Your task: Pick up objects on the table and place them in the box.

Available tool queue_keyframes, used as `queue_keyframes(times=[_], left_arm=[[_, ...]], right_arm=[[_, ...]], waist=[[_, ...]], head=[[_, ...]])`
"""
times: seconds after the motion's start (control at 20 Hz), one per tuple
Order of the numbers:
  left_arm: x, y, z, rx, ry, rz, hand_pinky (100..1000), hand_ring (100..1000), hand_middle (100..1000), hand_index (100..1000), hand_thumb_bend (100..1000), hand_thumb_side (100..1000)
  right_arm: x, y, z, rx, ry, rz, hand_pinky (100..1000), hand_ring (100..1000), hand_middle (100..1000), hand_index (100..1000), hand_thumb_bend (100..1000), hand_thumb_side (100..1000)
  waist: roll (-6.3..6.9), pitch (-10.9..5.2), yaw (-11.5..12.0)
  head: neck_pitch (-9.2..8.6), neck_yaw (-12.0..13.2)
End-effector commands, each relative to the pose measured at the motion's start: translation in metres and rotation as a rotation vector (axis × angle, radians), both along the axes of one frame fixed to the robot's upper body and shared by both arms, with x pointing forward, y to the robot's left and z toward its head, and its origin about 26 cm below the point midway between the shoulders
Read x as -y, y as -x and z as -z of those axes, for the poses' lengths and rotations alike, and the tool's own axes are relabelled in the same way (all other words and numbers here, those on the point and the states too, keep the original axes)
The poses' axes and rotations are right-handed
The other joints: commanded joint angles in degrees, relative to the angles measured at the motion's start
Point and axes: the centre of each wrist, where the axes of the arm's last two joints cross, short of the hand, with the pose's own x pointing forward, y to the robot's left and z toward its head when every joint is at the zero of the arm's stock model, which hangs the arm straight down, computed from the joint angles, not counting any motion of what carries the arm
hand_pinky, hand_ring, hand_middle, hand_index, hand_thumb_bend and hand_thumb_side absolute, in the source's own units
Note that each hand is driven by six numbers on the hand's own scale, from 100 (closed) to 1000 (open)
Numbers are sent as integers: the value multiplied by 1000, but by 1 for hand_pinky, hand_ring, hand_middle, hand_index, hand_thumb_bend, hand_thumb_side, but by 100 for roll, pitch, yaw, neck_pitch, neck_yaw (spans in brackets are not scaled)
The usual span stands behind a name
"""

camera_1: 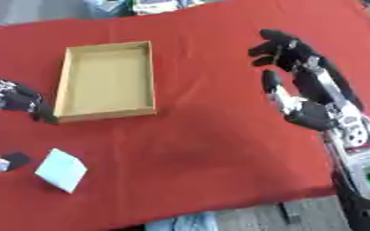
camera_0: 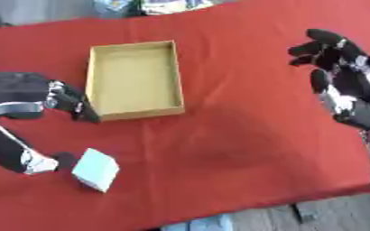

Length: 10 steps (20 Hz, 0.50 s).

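An empty shallow cardboard box point(camera_0: 172, 76) lies on the red tablecloth, left of centre. Near the front left lies a small pale blue-white block point(camera_0: 96, 169). My left hand point(camera_0: 30, 99) comes in from the left and spreads wide: its fingers point(camera_0: 76, 106) reach toward the box's near left corner, and its thumb point(camera_0: 38, 163) sits just left of the block. Nothing is held in it. Over the cloth at the right, my right hand point(camera_1: 302, 85) hovers open and empty, its fingers pointing up and away.
The red cloth point(camera_0: 235, 135) covers the table; its front edge runs along the bottom, with grey floor below at the right. Some packets point(camera_0: 160, 5) lie past the far edge.
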Motion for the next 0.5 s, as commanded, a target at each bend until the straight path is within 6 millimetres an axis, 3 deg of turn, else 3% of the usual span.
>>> queue_keyframes(times=[0.05, 0.2, 0.5], left_arm=[[-1, 1, -9, 5, -43, 27, 734, 690, 707, 848, 268, 283], [-1, 1, -8, 2, -61, 43, 736, 692, 709, 851, 295, 307], [0, 1, 0, 16, -107, 71, 744, 702, 720, 869, 435, 410]], right_arm=[[4, 1, -8, 21, 33, 4, 737, 813, 699, 933, 100, 499], [4, 1, -8, 20, 33, 4, 737, 813, 699, 933, 100, 499], [5, 1, -8, 19, 33, 6, 737, 813, 699, 933, 100, 500]], waist=[[-11, -88, 3], [-11, -88, -1], [-7, -83, -7]], head=[[-73, -12], [-76, -18], [-75, -21]])
